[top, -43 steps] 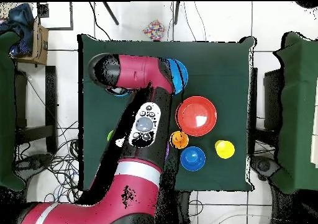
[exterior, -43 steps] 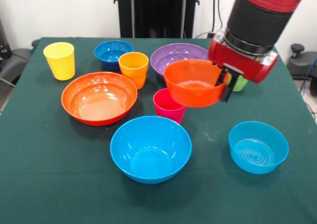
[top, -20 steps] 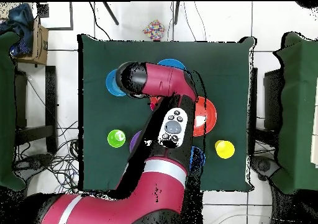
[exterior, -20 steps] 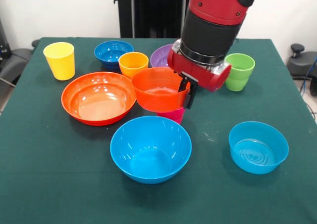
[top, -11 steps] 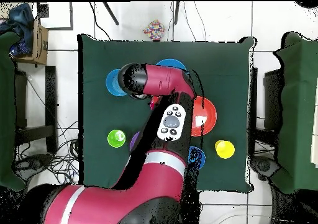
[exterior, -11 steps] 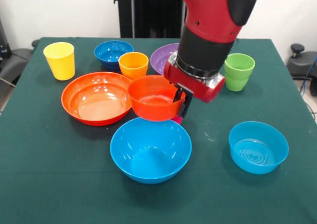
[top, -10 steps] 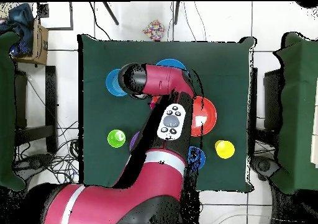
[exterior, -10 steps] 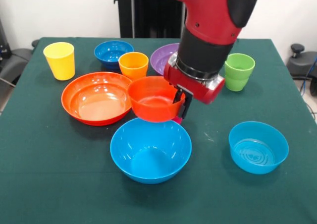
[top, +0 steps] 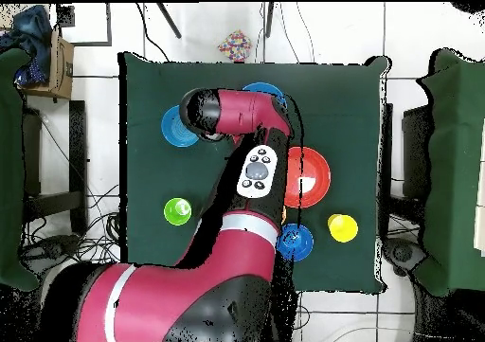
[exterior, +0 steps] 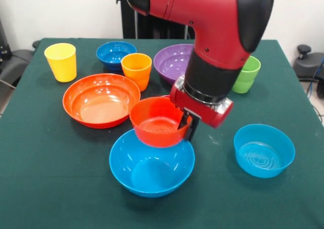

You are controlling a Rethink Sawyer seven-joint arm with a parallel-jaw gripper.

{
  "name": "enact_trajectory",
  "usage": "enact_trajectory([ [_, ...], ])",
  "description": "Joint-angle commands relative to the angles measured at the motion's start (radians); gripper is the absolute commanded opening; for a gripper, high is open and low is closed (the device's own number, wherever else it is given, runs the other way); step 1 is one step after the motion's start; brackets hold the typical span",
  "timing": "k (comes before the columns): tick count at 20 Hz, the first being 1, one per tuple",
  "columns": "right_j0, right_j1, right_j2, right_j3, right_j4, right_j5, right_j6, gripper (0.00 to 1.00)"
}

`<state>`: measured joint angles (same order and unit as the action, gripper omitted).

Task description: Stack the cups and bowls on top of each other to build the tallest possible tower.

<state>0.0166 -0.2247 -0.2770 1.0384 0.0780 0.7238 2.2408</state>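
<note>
The smaller orange bowl (exterior: 158,121) is being held by its rim at the 3 o'clock side, the jaws of the gripper (exterior: 186,126) clamped on that edge, so that the bowl hangs level and open side up. It is being carried low over the large light-blue bowl (exterior: 151,163), overlapping that bowl's rim at 12 o'clock, apparently to be nested inside as the start of the tower; no stack is yet built.

Six bowls are being counted in the front view: the held one, the large light-blue one, a large orange bowl (exterior: 101,100), a purple bowl (exterior: 176,61), a dark-blue bowl (exterior: 114,53) and a smaller light-blue bowl (exterior: 264,150). Three cups are being seen: yellow cup (exterior: 61,61), orange cup (exterior: 136,69) and green cup (exterior: 247,75). A pink cup cannot be made out.
</note>
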Motion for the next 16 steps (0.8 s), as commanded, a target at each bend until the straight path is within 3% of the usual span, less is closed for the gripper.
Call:
enact_trajectory([
  [1, -0.011, 0.083, 0.14, -0.107, -0.046, 0.044, -0.092, 0.0],
  [10, -0.021, 0.123, 0.151, -0.16, -0.037, 0.043, -0.104, 0.0],
  [16, -0.014, 0.105, 0.146, -0.111, -0.041, 0.009, -0.084, 0.0],
])
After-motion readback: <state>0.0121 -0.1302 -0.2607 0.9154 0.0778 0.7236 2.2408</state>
